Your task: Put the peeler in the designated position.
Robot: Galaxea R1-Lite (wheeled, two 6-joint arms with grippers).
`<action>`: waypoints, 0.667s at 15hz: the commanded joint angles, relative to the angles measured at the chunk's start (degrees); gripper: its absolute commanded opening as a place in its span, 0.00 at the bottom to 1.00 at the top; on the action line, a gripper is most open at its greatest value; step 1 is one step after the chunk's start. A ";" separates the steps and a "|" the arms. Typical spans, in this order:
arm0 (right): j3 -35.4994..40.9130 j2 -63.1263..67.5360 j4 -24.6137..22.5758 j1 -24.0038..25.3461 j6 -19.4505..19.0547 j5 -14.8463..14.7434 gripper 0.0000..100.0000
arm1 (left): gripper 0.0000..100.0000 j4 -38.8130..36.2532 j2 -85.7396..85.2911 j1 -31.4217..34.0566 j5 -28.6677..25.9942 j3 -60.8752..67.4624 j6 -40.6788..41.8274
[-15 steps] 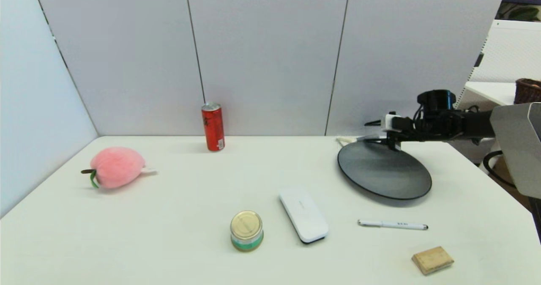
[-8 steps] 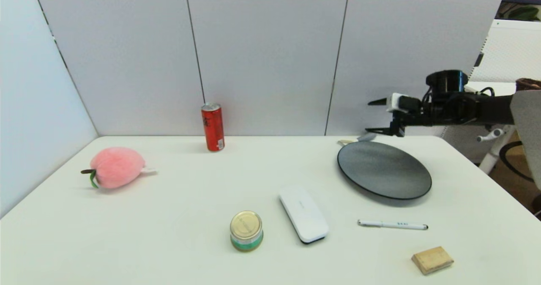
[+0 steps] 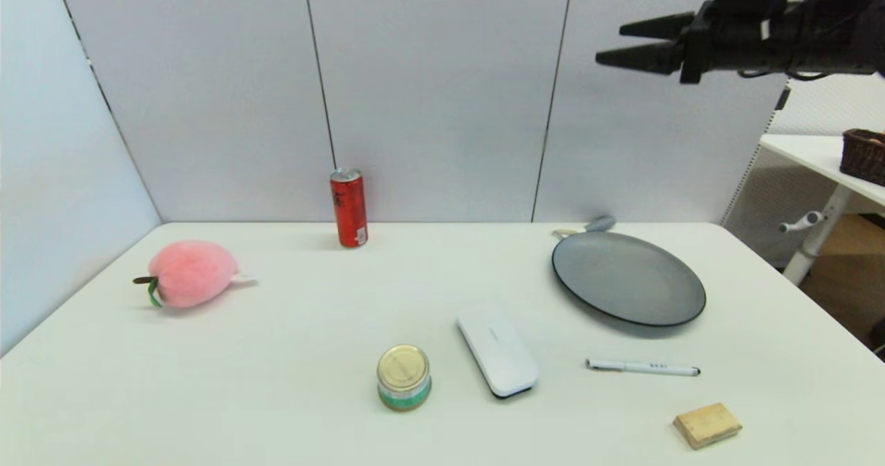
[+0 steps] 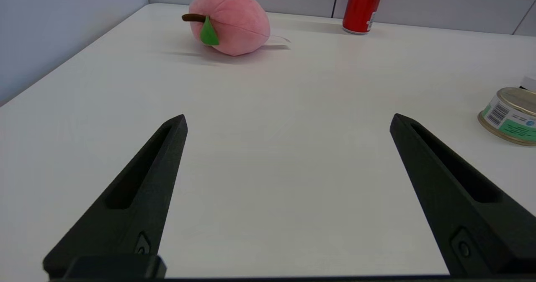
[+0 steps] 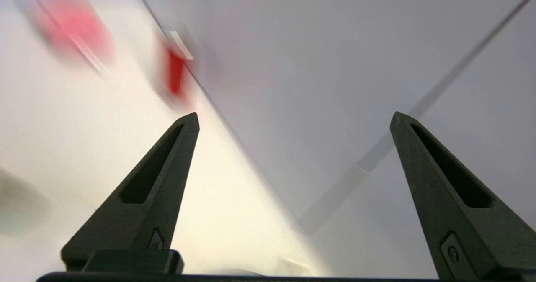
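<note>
The peeler (image 3: 588,227) lies on the white worktop (image 3: 311,328) at the far rim of the dark round plate (image 3: 628,278), its grey handle just past the plate's edge and its white head partly hidden. A red can (image 3: 348,207) stands by the back wall, a pink plush peach (image 3: 190,273) to the left, and a tin (image 3: 403,377), a white case (image 3: 496,350), a pen (image 3: 643,367) and a wooden block (image 3: 707,424) nearer. The right gripper (image 3: 612,44) hangs high above the plate, level, fingers spread, empty. The left gripper (image 4: 288,123) sits low over bare worktop, wide apart, empty.
</note>
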 commanded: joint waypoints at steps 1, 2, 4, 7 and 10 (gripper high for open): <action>13.68 -19.03 5.14 2.23 22.81 -6.55 1.00 | 1.00 -0.02 0.09 0.02 0.02 0.09 -0.06; 18.77 -22.55 7.52 2.14 22.73 -9.19 1.00 | 1.00 -0.02 0.09 0.02 0.02 0.09 -0.06; 28.35 -30.72 14.29 2.49 22.64 -16.57 1.00 | 1.00 -0.02 0.09 0.02 0.02 0.09 -0.06; 44.09 -42.50 20.61 3.72 17.19 -24.74 1.00 | 1.00 -0.02 0.09 0.02 0.02 0.09 -0.06; 59.73 -55.51 20.09 4.69 10.77 -33.27 1.00 | 1.00 -0.02 0.09 0.02 0.02 0.09 -0.06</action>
